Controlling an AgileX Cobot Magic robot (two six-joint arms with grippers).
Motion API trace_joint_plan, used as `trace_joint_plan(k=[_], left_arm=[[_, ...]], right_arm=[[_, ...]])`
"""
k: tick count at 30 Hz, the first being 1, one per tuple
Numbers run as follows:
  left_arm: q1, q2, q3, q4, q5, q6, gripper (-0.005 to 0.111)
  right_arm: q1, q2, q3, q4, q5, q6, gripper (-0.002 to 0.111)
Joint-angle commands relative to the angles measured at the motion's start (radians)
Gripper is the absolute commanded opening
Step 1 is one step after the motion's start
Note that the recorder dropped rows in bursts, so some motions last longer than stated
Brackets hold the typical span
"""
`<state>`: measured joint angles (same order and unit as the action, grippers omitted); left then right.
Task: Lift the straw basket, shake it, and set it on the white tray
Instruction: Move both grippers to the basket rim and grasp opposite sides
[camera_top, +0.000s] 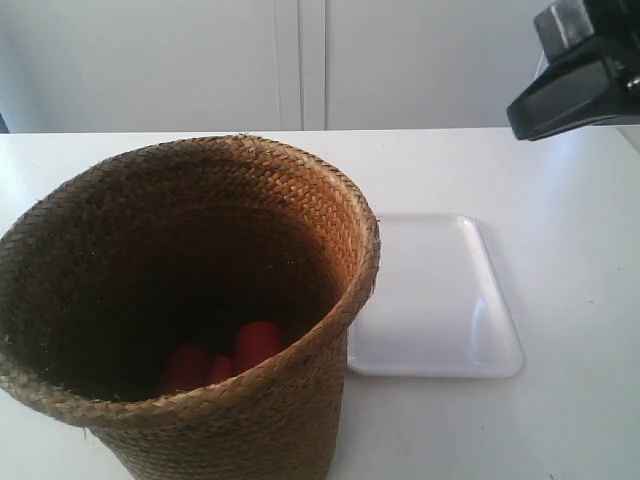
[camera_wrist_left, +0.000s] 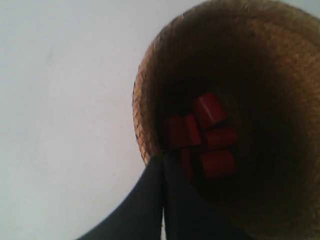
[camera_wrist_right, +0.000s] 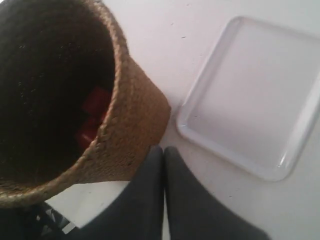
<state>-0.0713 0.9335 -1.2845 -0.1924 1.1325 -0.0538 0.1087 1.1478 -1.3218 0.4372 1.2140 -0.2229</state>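
The straw basket (camera_top: 250, 420) stands upright on the white table, with several red blocks (camera_top: 255, 345) in its dark bottom. The white tray (camera_top: 430, 290) lies flat right beside it, bare, its near corner tucked under the basket's flared rim in the exterior view. In the left wrist view my left gripper (camera_wrist_left: 163, 157) is shut, holding nothing, its tips over the basket's rim (camera_wrist_left: 145, 110) with the red blocks (camera_wrist_left: 210, 135) beyond. My right gripper (camera_wrist_right: 164, 148) is shut and holds nothing, above the table.
A black part of the arm at the exterior view's right (camera_top: 580, 80) hangs high above the table's far right. White cabinet doors (camera_top: 300, 60) close off the back. In the right wrist view the table's edge (camera_wrist_right: 75, 205) runs close to the basket.
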Motion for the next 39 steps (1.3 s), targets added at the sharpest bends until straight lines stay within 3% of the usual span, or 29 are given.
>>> trace_joint_plan(k=[1, 7, 12, 15, 17, 23, 29, 39], left_arm=[[0.000, 0.065, 0.004, -0.024, 0.062, -0.106, 0.000], [0.000, 0.092, 0.004, -0.101, 0.018, -0.087, 0.000], [0.000, 0.092, 0.004, -0.103, 0.004, -0.074, 0.000], [0.000, 0.092, 0.004, -0.115, -0.005, -0.074, 0.012], [0.000, 0.092, 0.004, -0.128, -0.005, -0.074, 0.026], [0.000, 0.092, 0.004, -0.124, 0.000, -0.074, 0.061], [0.000, 0.094, 0.032, -0.074, -0.028, -0.070, 0.069], [0.000, 0.145, 0.138, -0.097, -0.147, -0.084, 0.069]], right_arm=[[0.106, 0.007, -0.006, -0.002, 0.007, 0.026, 0.000], [0.170, 0.043, -0.002, -0.100, 0.007, 0.133, 0.000], [0.170, 0.075, -0.002, 0.023, 0.007, 0.125, 0.000], [0.170, 0.094, -0.002, 0.069, 0.007, 0.088, 0.000], [0.170, 0.107, -0.002, 0.067, 0.007, 0.088, 0.002], [0.170, 0.143, -0.002, 0.069, 0.007, 0.088, 0.028], [0.170, 0.161, -0.002, 0.084, 0.007, 0.092, 0.064], [0.170, 0.196, -0.002, 0.116, 0.007, 0.096, 0.067]])
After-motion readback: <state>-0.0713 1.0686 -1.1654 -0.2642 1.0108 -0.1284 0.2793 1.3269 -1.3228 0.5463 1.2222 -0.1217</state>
